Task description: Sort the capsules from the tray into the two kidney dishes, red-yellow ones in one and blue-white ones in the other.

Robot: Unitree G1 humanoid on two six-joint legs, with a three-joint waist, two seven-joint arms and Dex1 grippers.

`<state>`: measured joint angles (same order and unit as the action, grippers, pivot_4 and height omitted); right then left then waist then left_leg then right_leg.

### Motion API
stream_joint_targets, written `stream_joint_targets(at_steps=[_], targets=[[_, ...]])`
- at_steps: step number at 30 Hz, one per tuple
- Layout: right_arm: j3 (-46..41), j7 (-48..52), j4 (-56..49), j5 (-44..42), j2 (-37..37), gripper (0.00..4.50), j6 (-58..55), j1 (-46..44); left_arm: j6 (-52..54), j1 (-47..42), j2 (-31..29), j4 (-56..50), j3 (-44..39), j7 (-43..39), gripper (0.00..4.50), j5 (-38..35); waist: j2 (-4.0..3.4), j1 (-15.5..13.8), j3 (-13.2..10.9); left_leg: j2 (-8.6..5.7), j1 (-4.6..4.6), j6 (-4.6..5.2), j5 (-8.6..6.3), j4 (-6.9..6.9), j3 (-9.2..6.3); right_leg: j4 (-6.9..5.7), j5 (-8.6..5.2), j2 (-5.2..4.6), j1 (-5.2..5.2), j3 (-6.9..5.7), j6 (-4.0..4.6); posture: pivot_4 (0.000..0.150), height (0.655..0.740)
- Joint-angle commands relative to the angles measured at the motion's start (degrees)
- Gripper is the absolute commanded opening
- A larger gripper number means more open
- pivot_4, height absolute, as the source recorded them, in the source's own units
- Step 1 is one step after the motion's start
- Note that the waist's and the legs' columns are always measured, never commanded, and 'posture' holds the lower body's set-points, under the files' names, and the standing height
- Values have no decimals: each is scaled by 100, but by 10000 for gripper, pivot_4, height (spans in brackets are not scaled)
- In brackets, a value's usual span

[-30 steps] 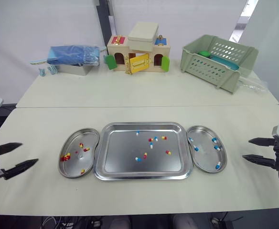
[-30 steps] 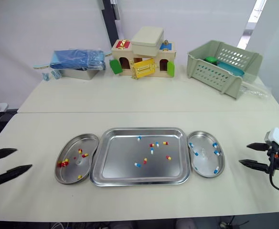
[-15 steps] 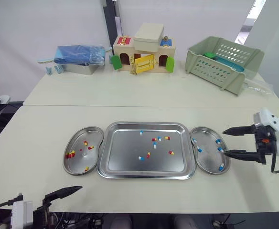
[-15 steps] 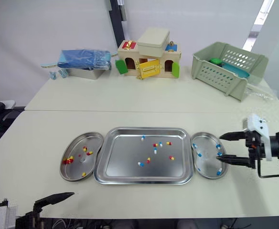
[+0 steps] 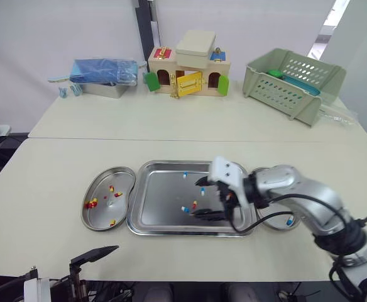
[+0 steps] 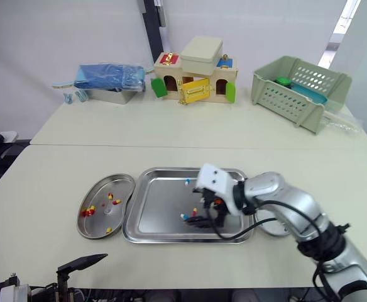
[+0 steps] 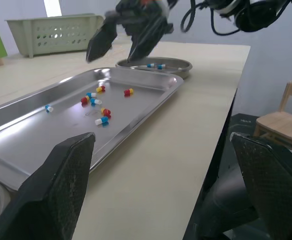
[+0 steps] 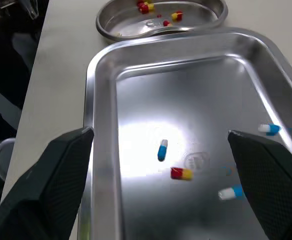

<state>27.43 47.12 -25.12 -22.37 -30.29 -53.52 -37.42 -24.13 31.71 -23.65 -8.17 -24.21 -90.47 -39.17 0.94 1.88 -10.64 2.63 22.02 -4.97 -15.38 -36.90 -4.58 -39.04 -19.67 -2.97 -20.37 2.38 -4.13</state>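
The steel tray (image 5: pixel 164 217) lies mid-table with several loose capsules, among them a blue-white capsule (image 8: pixel 162 149) and a red-yellow capsule (image 8: pixel 181 173). My right gripper (image 5: pixel 198 198) hovers open just above the tray's middle, nothing between its fingers, and hides some capsules. On the left, the kidney dish (image 5: pixel 102 220) holds red-yellow capsules. Half covered by my right arm, the right kidney dish (image 7: pixel 178 64) holds blue-white ones. My left gripper (image 7: pixel 161 137) hangs open and empty at the table's near edge, left of the tray.
At the back of the far table stand a blue-wrapped metal box (image 5: pixel 102 75), a toy house (image 5: pixel 186 66) and a green basket (image 5: pixel 293 82). A wooden chair (image 7: pixel 281 112) stands beside the table.
My right arm has swung left, from beside the right kidney dish to over the tray's middle. The left gripper stays low at the table's front edge.
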Motion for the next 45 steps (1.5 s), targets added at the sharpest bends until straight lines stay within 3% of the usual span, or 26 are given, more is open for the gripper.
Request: stream_joint_targets(at_steps=[1, 4, 7, 8, 21, 32, 41, 45], targets=[[260, -267, 97, 297, 279, 44849, -16, -219, -81, 65, -4, -180, 42, 121, 45000, -125, 0, -5, 0, 0, 0, 0, 0, 0, 0, 0, 0, 0, 0, 0, 0, 1500, 7400], [609, -338, 380, 595, 458, 38863, 138, -300, -134, 24, 6, -175, 61, 173, 45000, -136, 1, 1, 1, -1, 0, 0, 0, 0, 0, 1, 0, 0, 0, 0, 0, 1500, 7400], [866, -399, 780, 913, 624, 27765, 304, -403, -151, 1, -4, -141, 86, 206, 45000, -109, 1, 8, 1, 0, -3, 0, 0, 1, -1, 0, -1, 2, 0, -1, 1, 1500, 7400], [953, -432, 913, 1038, 667, 26034, 351, -451, -145, -2, -8, -158, 93, 224, 45000, -105, 1, 11, 1, 0, -3, 0, 0, 1, -1, 0, -1, 2, -1, -1, 1, 1500, 7400], [1446, -214, 1112, 1612, 601, 26034, 389, -397, -188, 23, -83, -206, 160, 279, 45000, -114, 0, 26, 1, 0, -2, 0, 0, 2, -1, -1, -1, 2, -4, 0, 1, 1500, 7400], [1429, -88, 1187, 1799, 677, 98, 481, -309, -197, 3, -130, -176, 159, 258, 45000, -139, 1, 32, 1, 0, -3, 1, 0, 3, -1, -1, -1, 2, -4, 1, 2, 1500, 7400], [858, 218, 868, 1403, 711, 98, 812, -189, -211, -151, -68, -290, 339, 271, 45000, -141, 0, 29, 0, 0, -2, 1, 0, 4, -1, 0, -1, 2, -4, 0, 2, 1500, 7400], [-86, 867, 235, 762, -18, 98, 1109, 227, -162, -146, 4, -491, 608, 349, 45000, -131, 1, -16, 1, 0, 3, 1, -1, 3, -2, 5, -1, 1, -3, -1, 1, 1500, 7400]])
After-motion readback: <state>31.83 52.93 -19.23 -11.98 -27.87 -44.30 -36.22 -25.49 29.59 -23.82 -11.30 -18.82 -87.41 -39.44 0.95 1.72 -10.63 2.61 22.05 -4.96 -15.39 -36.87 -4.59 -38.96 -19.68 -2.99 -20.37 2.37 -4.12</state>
